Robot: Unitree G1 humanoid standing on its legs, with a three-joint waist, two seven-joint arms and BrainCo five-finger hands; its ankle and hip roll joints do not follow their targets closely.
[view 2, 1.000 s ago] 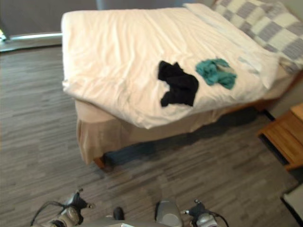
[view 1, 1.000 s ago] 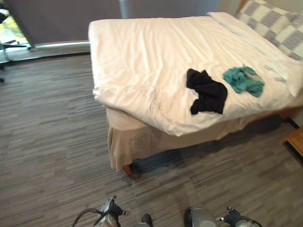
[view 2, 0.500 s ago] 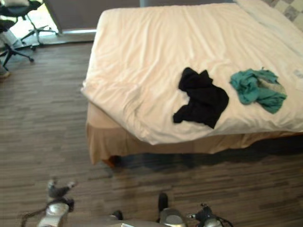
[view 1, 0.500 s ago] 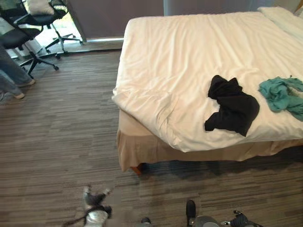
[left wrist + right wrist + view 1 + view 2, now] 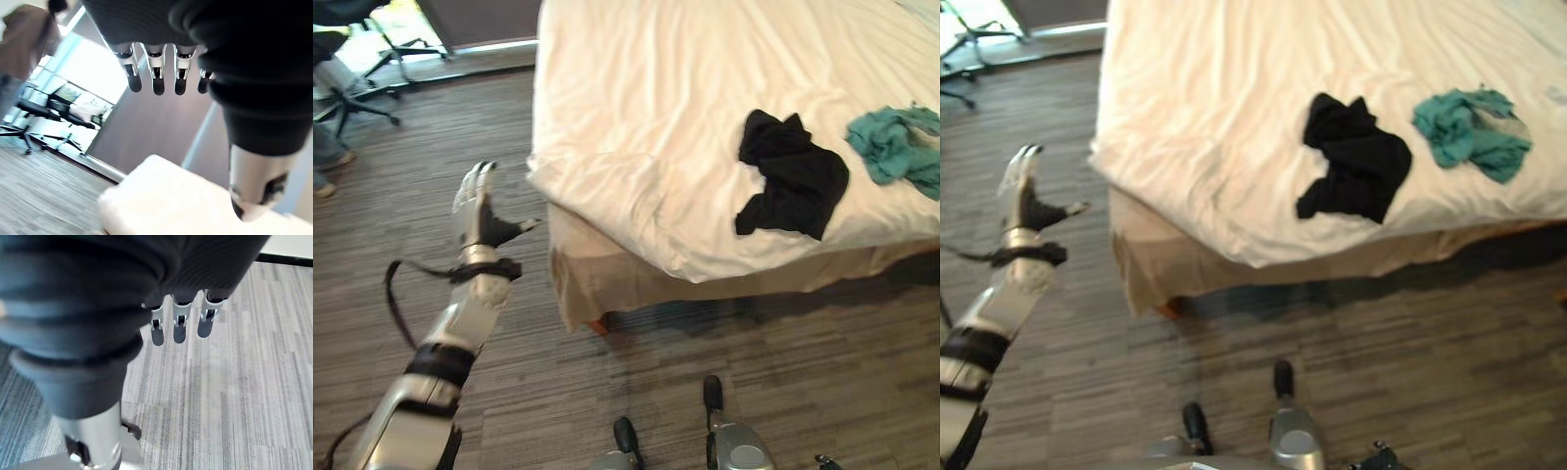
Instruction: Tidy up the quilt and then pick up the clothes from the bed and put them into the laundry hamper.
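Quilt (image 5: 705, 117) covers the bed (image 5: 607, 284) in the left eye view, with black clothes (image 5: 791, 176) near the bed's edge and teal clothes (image 5: 901, 147) beside them. Off the bed's corner, the left robot hand (image 5: 475, 211) is raised, fingers straight, thumb apart, holding nothing. Left wrist view: office chairs (image 5: 44, 122) beyond the bed. Right wrist view: the right robot hand (image 5: 178, 325) hangs relaxed over the floor (image 5: 234, 396).

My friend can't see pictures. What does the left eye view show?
A robot hand, the left one, is raised open beside a bed's corner. On the white quilt lie black clothes and teal clothes, apart.
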